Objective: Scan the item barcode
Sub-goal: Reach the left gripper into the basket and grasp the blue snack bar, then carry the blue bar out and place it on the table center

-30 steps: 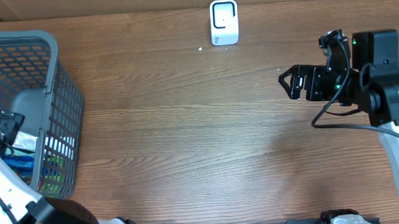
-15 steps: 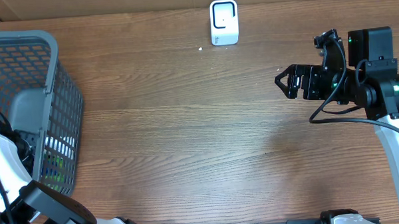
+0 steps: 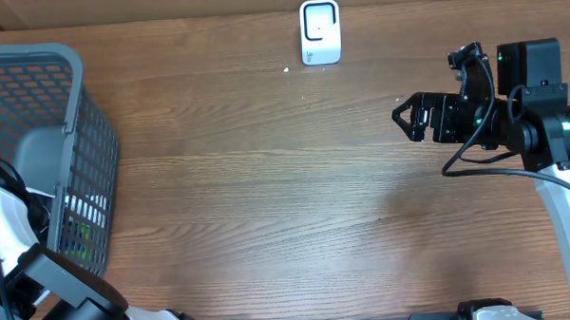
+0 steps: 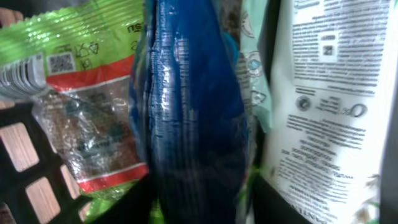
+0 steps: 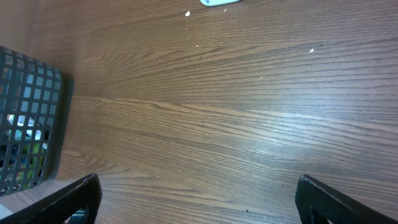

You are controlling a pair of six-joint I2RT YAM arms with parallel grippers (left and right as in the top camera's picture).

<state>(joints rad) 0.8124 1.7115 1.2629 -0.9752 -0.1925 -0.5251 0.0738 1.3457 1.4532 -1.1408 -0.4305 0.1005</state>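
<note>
In the left wrist view a glossy blue packet [image 4: 193,112] stands on edge among other items. My left gripper [image 4: 199,211] is down inside the grey basket [image 3: 84,119], its dark fingers pressed against both sides of the packet's lower part. No barcode shows on the blue packet. From overhead only the left arm [image 3: 7,217] shows at the basket, and the gripper itself is hidden. The white scanner [image 3: 319,30] stands at the table's far edge. My right gripper [image 3: 404,118] hovers open over bare wood at the right with nothing between its fingers [image 5: 74,199].
A green and red snack bag [image 4: 81,68] with a QR code lies left of the blue packet. A white printed pouch [image 4: 329,106] stands to its right. The basket wall [image 5: 28,118] shows at the left of the right wrist view. Brown wood spans between basket and right arm.
The left arm has sunk deeper into the basket and its jaws have narrowed around the blue packet. The right arm shifted slightly left, then held still.
</note>
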